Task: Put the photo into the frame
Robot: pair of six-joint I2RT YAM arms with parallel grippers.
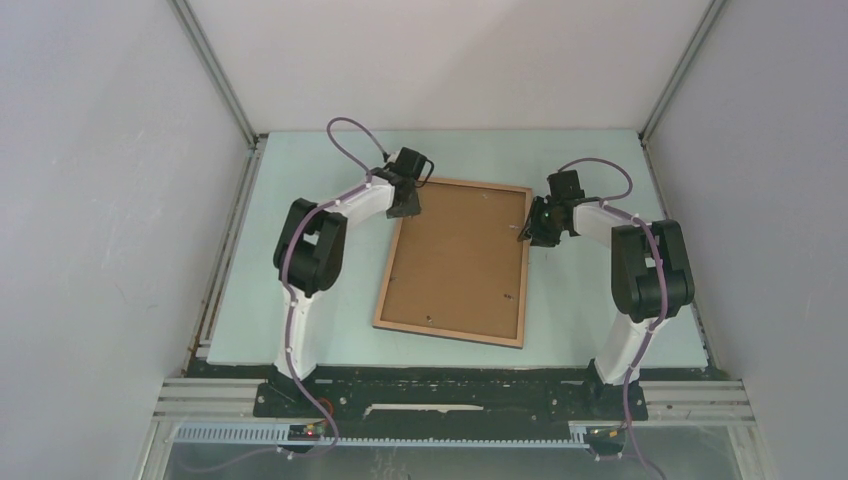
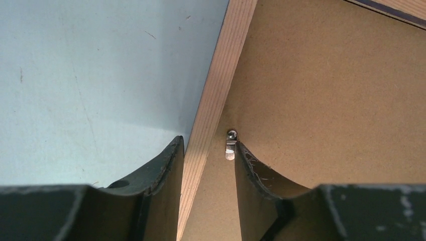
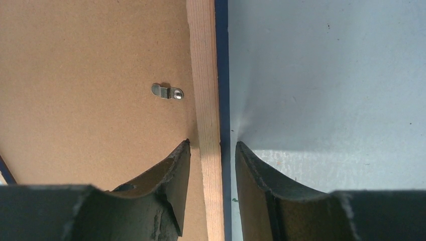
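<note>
The frame lies back side up in the middle of the table, its brown board facing up inside a thin light wood rail. My left gripper is at the frame's far left corner. In the left wrist view it is open and straddles the left rail, its right finger touching a small metal clip. My right gripper is open and straddles the right rail, with another clip just ahead. The photo's beach picture is not in view; a dark blue strip runs along the rail's outer side.
The pale green tabletop is enclosed by grey walls on the left, right and back. More small clips sit on the board near the frame's near and right edges. The arm bases stand at the near edge.
</note>
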